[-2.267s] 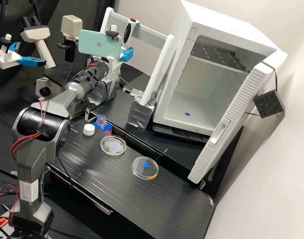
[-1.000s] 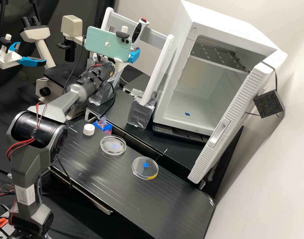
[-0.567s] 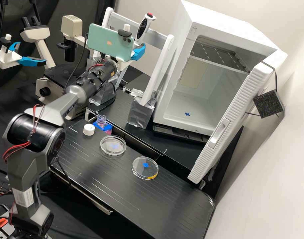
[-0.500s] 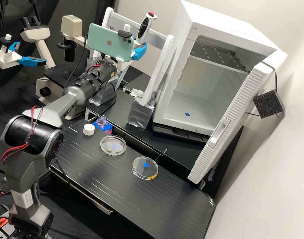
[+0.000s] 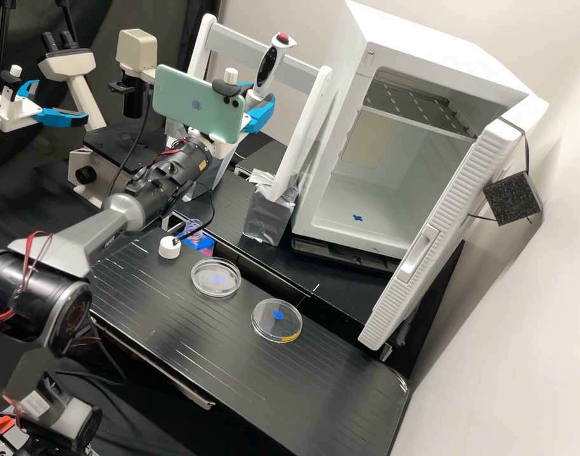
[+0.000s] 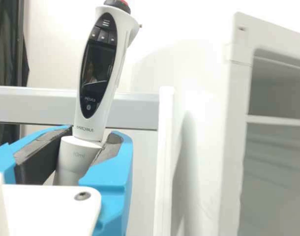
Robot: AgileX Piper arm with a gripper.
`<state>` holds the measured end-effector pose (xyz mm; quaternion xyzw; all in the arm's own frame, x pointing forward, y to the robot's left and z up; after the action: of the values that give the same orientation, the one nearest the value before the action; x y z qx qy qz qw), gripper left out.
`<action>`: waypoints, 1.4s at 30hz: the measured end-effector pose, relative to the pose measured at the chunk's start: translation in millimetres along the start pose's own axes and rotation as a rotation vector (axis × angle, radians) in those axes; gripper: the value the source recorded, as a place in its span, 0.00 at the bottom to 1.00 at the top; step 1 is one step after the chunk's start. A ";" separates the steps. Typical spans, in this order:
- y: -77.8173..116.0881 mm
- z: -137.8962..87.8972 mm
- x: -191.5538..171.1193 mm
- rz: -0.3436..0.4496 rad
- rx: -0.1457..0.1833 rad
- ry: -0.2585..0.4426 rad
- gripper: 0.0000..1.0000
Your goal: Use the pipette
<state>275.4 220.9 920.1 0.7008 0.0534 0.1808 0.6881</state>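
Pale wall (image 5: 537, 323) and black drape (image 5: 169, 25) form the background. A black desk (image 5: 270, 380) extends in front of the cabinet (image 5: 429, 31). The cabinet door (image 5: 448, 221) stands open; 1 shelf (image 5: 419, 104) spans the interior, with 1 blue mark (image 5: 357, 217) on the floor below it.

Pipette (image 5: 266, 66): held in the gripper (image 5: 255, 104), off to 1 side of the cabinet and raised above desk level. Its top, fitted with a red button (image 5: 282, 38), leans slightly toward the cabinet.

Jaws: closed around the white body of the pipette, with dark pads (image 6: 39, 157) against it on 2 sides.

Phone (image 5: 198, 104): mounted on the grey arm (image 5: 156, 196), farther from the cabinet than the pipette.

Rack (image 5: 239, 49): upright just beside the cabinet, foot wrapped in foil (image 5: 267, 218).

Dishes: 2, both clear, on the desk. Dish 1 (image 5: 277, 326) is nearer the cabinet and has a yellow mark (image 5: 290, 339) at its rim. Dish 2 (image 5: 215, 277) is farther from the cabinet.

Bottle (image 5: 199, 240): pink contents, well apart from the cabinet.

Cap (image 5: 169, 250): white, farther from the cabinet than the bottle.
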 end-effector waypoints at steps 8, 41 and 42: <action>-11.8 15.3 -35.1 0.046 0.001 0.007 0.00; -61.7 26.9 -55.5 -0.013 -0.093 0.020 0.00; -62.4 27.3 -55.2 -0.015 -0.093 0.019 0.00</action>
<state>243.9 180.2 849.2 0.6658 0.0565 0.1844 0.7208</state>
